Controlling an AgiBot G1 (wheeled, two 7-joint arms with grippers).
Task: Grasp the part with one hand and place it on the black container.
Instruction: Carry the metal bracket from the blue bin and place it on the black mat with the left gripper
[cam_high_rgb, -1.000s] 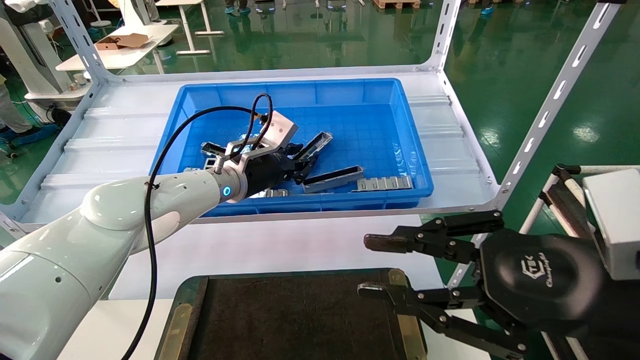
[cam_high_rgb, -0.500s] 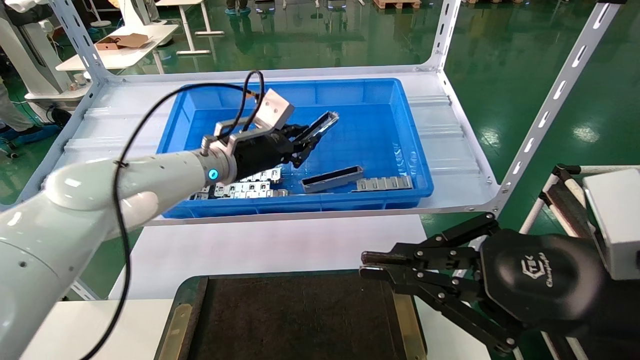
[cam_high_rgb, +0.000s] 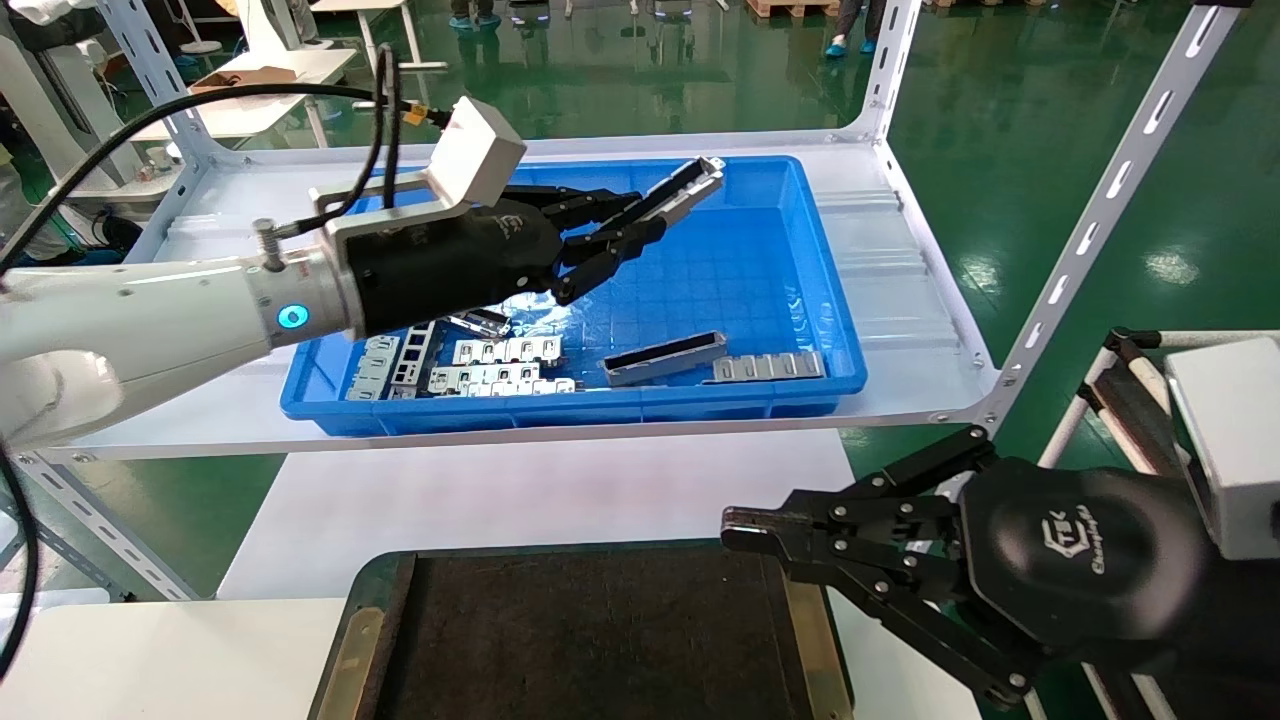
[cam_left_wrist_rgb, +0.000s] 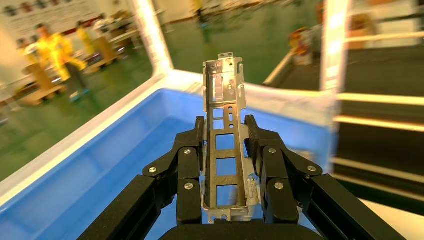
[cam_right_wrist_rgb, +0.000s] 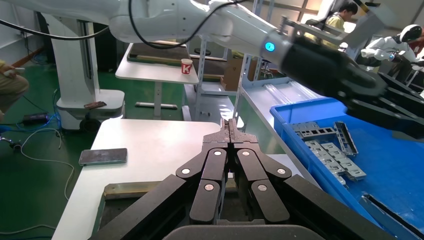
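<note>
Head view: left tool clenched on the part, holding it in the air above the blue bin, tilted up toward the far rim. Right tool pinched closed with nothing in it, parked at the black container right edge

Left wrist: part clamped between both fingers

Right wrist: right tool tips touching

You see a white shelf with a blue bin sitting right on it (metal pieces lie inside). Nearer to you, a white bench carries the black container.
</note>
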